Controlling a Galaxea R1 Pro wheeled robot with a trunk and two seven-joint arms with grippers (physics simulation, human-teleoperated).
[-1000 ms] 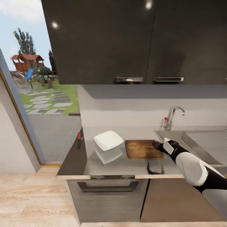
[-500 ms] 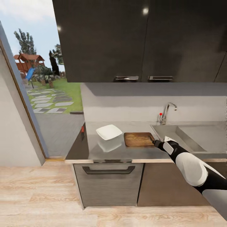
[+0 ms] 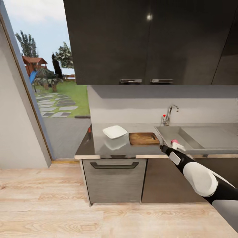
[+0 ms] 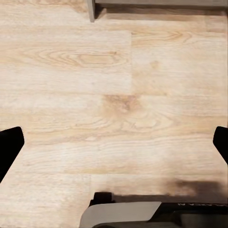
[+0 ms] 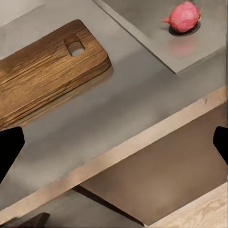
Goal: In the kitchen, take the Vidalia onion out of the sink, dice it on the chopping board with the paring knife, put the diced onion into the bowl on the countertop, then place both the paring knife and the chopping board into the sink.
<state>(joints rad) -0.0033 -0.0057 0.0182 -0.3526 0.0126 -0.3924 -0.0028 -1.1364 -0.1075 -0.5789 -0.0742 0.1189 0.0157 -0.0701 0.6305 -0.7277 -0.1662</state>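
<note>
The pinkish Vidalia onion (image 5: 184, 16) lies on the drain in the grey sink (image 5: 156, 29); in the head view the onion (image 3: 174, 142) peeks out just behind my right wrist. The dark-brown chopping board (image 3: 143, 138) rests on the countertop (image 3: 112, 148) between the white bowl (image 3: 114, 132) and the sink (image 3: 195, 138). At the counter's left edge a red-and-black paring knife (image 3: 89, 131) is barely visible. My right gripper (image 3: 162, 147) hovers open at the counter's front edge, below the board (image 5: 42, 66). My left gripper (image 4: 114, 147) is open over the wooden floor.
A chrome tap (image 3: 168, 115) with a red knob stands behind the sink. Dark wall cabinets (image 3: 138, 43) hang above, and a drawer front with a long handle (image 3: 114, 165) sits below the counter. A glass door (image 3: 49, 99) to a garden is at the left.
The whole view has drawn back from the counter, so the camera has moved. My right gripper, earlier over the board's right end, is now off the counter's front edge.
</note>
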